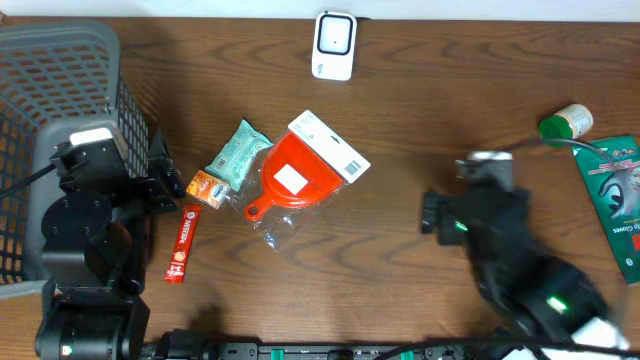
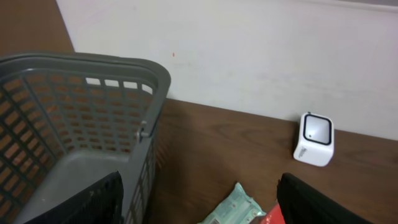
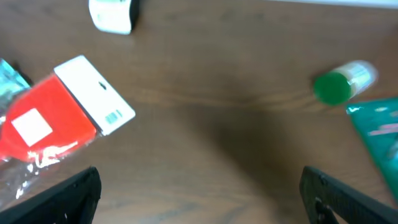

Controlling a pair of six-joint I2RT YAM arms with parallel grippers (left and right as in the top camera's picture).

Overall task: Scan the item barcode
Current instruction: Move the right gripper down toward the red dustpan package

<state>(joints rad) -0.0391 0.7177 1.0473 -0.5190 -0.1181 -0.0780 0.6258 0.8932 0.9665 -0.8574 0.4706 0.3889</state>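
Overhead view: dark wood-grain worktop (image 1: 450, 90), matte, bare between the scattered things. At far left, a grey mesh basket (image 1: 40, 70), with the left arm (image 1: 95, 210) just beside it. From the left wrist view, left fingers (image 2: 99, 199) spread wide, gripping nothing, beside the basket's rim; behind the worktop's far edge, a plain white wall (image 2: 249, 50). Next rightward, a red stick packet (image 1: 183, 243), a small orange packet (image 1: 208, 188) and a mint pouch (image 1: 238, 152), close together. Mid-worktop, the red scoop (image 1: 295, 180) in clear wrap, lying flat, white card at its far right end, barcode (image 1: 352, 167) face up, touched by neither arm. Beyond it, near the far edge, a white scanner (image 1: 334, 45), well apart from the scoop. Right of centre, right fingers (image 3: 71, 196) wide too, empty, over bare wood. At far right, a green-capped bottle (image 1: 565, 123) on its side and a teal package (image 1: 615, 190) at the edge.
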